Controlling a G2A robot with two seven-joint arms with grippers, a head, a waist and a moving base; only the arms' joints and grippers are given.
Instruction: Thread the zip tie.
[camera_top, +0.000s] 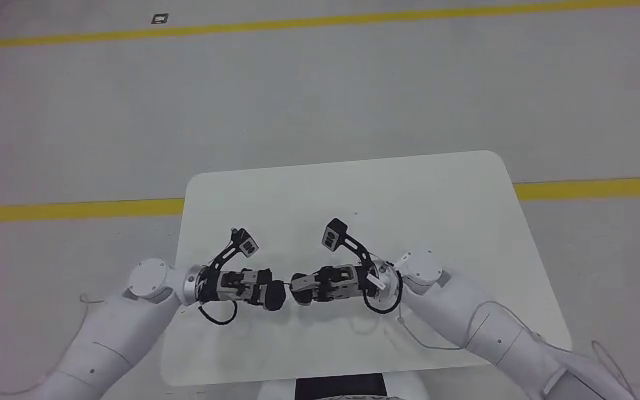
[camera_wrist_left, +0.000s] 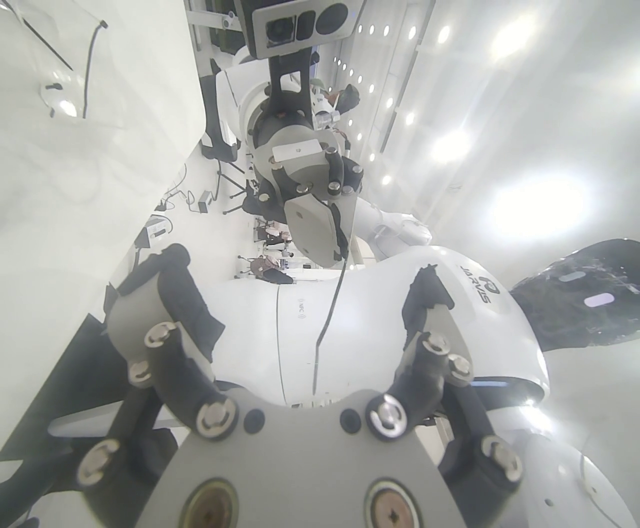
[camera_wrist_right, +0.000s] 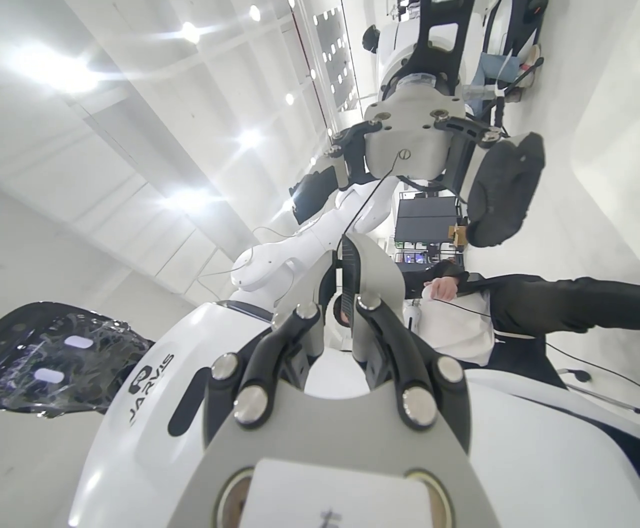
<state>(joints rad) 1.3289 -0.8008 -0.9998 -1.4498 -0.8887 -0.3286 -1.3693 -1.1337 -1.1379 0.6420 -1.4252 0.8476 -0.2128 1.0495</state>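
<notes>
Over the near part of the white table (camera_top: 450, 200) my two grippers face each other tip to tip. My right gripper (camera_wrist_right: 350, 245) is shut on a thin black zip tie (camera_wrist_right: 375, 192), whose free strap sticks straight out toward the other hand. My left gripper (camera_wrist_left: 300, 265) is open, its fingers (camera_wrist_left: 170, 295) spread wide on either side of the strap (camera_wrist_left: 330, 310). The strap's tip lies close to the left palm, and no pad touches it. From above, the left gripper (camera_top: 273, 294) and the right gripper (camera_top: 298, 285) almost meet.
A few spare black zip ties (camera_wrist_left: 90, 65) lie on the table beside a clear plastic piece (camera_wrist_left: 55, 90), off to the side of the left arm. The table's far half is bare white surface.
</notes>
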